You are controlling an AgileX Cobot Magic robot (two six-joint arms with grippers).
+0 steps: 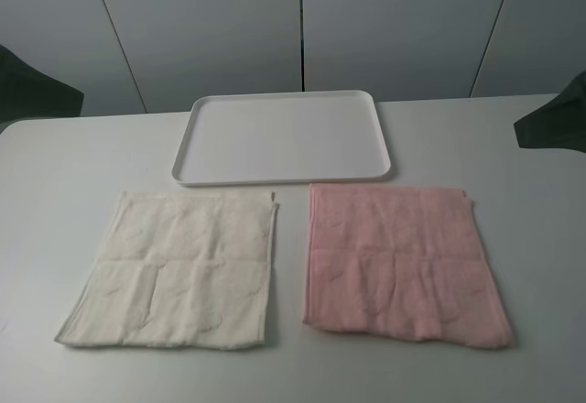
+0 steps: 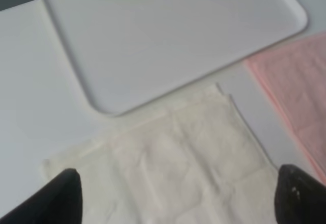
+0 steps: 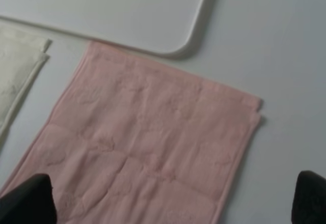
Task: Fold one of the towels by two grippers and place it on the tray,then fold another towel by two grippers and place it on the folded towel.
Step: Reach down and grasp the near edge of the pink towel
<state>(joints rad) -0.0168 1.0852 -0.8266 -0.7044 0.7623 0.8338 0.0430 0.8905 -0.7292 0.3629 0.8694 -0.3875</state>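
**Mia:** What was closest?

**Ben:** Two towels. They lay flat and spread out on the white table point(image 1: 531, 238), side by side, with a strip of table between them. The cream towel point(image 1: 179, 270) was on the left. The pink towel point(image 1: 398, 261) was on the right. Both had soft crease lines across them.

**Mia:** Was anything holding them?

**Ben:** No. The left gripper point(image 2: 178, 196) hung over the cream towel. Its two black fingers were as far apart as they could go, and it held nothing. The right gripper point(image 3: 170, 198) hung over the pink towel the same way, wide apart and holding nothing.

**Mia:** What was behind the towels?

**Ben:** One white tray point(image 1: 284, 179), flat, with round corners and a low rim. Its near rim was just beside the far edges of both towels. I could not tell if they touched.

**Mia:** What was in the tray?

**Ben:** Its smooth white floor showed from rim to rim. Both towels were on the table, not in it.

**Mia:** Could you read any words?

**Ben:** The towels had faint bumpy shapes pressed in them, too blurry to read.

**Mia:** So how many things?

**Ben:** Two towels, one tray, two grippers. Behind the table stood a grey wall point(image 1: 394, 27) with dark lines between its panels.
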